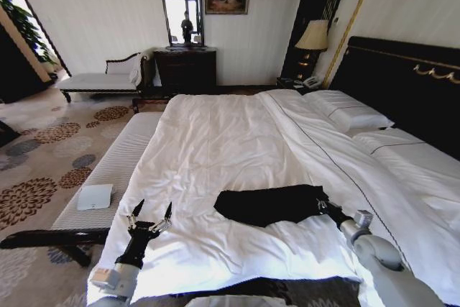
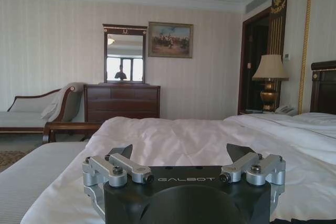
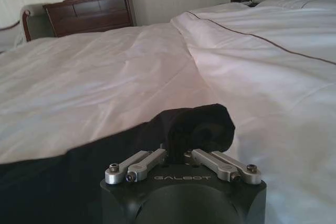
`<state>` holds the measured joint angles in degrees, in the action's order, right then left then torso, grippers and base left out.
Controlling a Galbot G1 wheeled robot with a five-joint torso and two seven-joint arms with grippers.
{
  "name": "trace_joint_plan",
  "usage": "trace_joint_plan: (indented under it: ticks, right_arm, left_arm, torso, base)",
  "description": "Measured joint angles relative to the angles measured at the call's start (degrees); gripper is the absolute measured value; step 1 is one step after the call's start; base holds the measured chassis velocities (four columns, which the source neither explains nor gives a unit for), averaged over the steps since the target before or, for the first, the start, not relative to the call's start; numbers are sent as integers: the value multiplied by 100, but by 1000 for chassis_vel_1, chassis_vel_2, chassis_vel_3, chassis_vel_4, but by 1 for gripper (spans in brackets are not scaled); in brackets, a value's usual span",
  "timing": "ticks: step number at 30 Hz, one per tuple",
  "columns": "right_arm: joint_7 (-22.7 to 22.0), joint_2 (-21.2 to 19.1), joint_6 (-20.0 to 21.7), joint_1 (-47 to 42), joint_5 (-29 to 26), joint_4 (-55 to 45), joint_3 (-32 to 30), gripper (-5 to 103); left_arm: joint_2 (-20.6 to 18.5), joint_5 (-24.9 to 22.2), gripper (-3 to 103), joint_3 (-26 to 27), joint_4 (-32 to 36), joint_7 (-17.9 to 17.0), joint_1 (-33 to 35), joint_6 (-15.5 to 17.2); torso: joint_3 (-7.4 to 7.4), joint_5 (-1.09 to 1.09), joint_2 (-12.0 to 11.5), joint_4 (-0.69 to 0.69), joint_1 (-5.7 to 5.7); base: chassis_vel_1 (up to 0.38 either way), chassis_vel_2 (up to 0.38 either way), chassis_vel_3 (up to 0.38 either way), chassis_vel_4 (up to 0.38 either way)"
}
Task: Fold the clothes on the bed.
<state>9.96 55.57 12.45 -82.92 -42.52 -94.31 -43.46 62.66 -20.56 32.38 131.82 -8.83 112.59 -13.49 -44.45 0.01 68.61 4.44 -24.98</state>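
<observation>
Gripping the near right edge of the shirt [image 1: 269, 205], which lies part-folded on the bed [image 1: 215, 141], the right gripper [image 1: 325, 207] has its fingers closed on fabric and should lift low and draw straight across, while the left gripper [image 1: 149, 217] hangs open over the duvet, well clear.

Black T-shirt [image 1: 269, 204]: chest lettering not visible; garment cut off by the left edge in the right wrist view [image 3: 79, 166].
Right gripper [image 1: 320, 205]: fingertips buried in the shirt's fabric.
Bed [image 1: 215, 141]: right side cut off by the head view's edge.
Bench [image 1: 108, 170]: far end in view beside the duvet.
</observation>
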Motion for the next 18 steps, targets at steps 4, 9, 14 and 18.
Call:
trace_joint_plan:
  ticks: [4, 9, 14, 18]
  right_arm:
    - [-340, 194, 343, 27, -625, -437, 96, 3]
    - [-666, 442, 544, 85, -1176, -848, 243, 3]
    - [-917, 942, 609, 129, -1400, -1177, 545, 3]
    - [-1041, 1438, 613, 260, -1393, -1196, 873, 3]
  left_arm:
    - [0, 0, 100, 0, 0, 0, 0, 0]
    - [0, 0, 100, 0, 0, 1, 0, 0]
    - [0, 0, 100, 0, 0, 2, 0, 0]
    - [0, 0, 100, 0, 1, 3, 0, 0]
  torso:
    - [0, -2, 0, -1, 0]
    - [0, -2, 0, -2, 0]
    - [0, -1, 0, -2, 0]
    - [1, -1, 0, -2, 0]
  base:
    - [0, 0, 0, 0]
    - [0, 0, 0, 0]
    - [0, 0, 0, 0]
    - [0, 0, 0, 0]
